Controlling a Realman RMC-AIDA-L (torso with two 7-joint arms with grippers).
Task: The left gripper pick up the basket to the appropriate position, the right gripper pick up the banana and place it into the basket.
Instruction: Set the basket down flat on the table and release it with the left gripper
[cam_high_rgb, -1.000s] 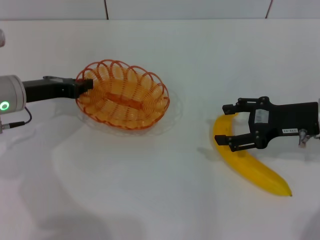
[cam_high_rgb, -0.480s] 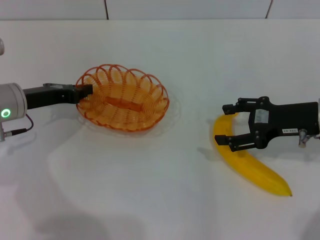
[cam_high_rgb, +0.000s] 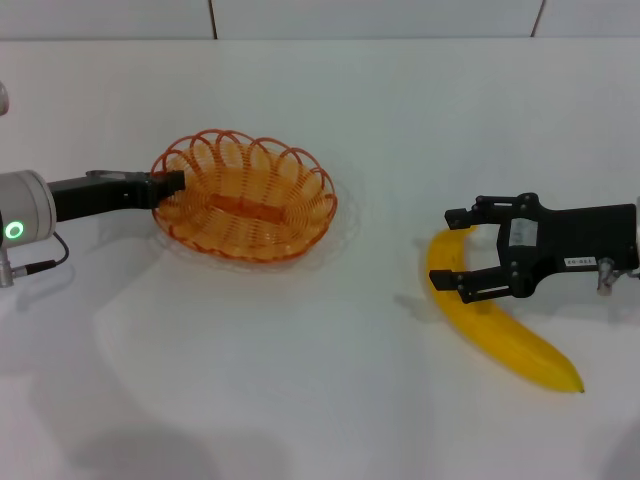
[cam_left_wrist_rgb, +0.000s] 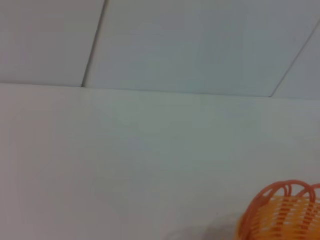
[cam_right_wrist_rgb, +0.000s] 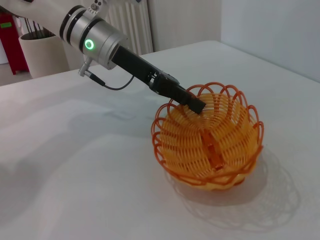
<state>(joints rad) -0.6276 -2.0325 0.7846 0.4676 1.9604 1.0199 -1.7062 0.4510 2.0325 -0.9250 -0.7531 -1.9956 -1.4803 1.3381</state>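
The orange wire basket (cam_high_rgb: 262, 205) sits at the middle left of the white table. My left gripper (cam_high_rgb: 172, 184) is shut on its left rim, with the green-lit arm (cam_high_rgb: 20, 212) reaching in from the left. The right wrist view shows the same grip (cam_right_wrist_rgb: 192, 102) on the basket (cam_right_wrist_rgb: 215, 150), which is empty. The left wrist view shows only a bit of the basket rim (cam_left_wrist_rgb: 282, 210). The yellow banana (cam_high_rgb: 500, 335) lies on the table at the right. My right gripper (cam_high_rgb: 447, 250) is open, one finger on each side of the banana's upper end.
The white table (cam_high_rgb: 300, 380) runs to a tiled wall at the back. In the right wrist view a white pot (cam_right_wrist_rgb: 42, 55) and a radiator (cam_right_wrist_rgb: 130, 20) stand beyond the table's far side.
The basket has come down a little, with the left gripper still on its rim. The right gripper and the banana have not moved.
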